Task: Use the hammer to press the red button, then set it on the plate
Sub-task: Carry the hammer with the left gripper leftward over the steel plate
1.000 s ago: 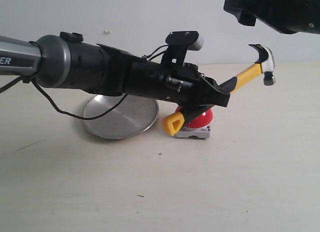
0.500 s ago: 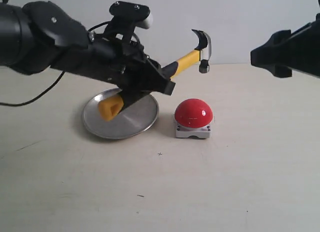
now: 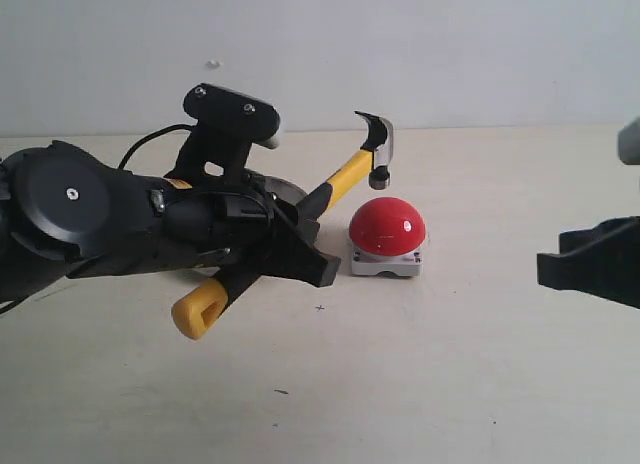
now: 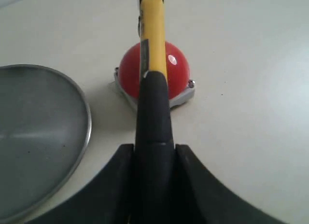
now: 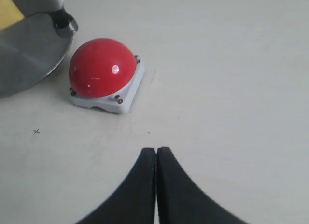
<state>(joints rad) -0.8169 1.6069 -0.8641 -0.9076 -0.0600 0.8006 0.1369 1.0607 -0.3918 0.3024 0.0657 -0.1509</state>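
My left gripper (image 4: 154, 159) clamps the black sleeve of the hammer (image 4: 153, 45). The head hangs just above the red button (image 3: 388, 227), toward its plate side, and does not touch it. Risk: the shaft is tilted, so a descent may strike off-centre, skid down the dome and shove the base. The plate (image 4: 43, 132) lies beside the button. My right gripper (image 5: 156, 161) is closed on nothing.

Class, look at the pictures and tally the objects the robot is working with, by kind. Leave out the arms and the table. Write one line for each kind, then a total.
hammer: 1
red button: 1
plate: 1
Total: 3
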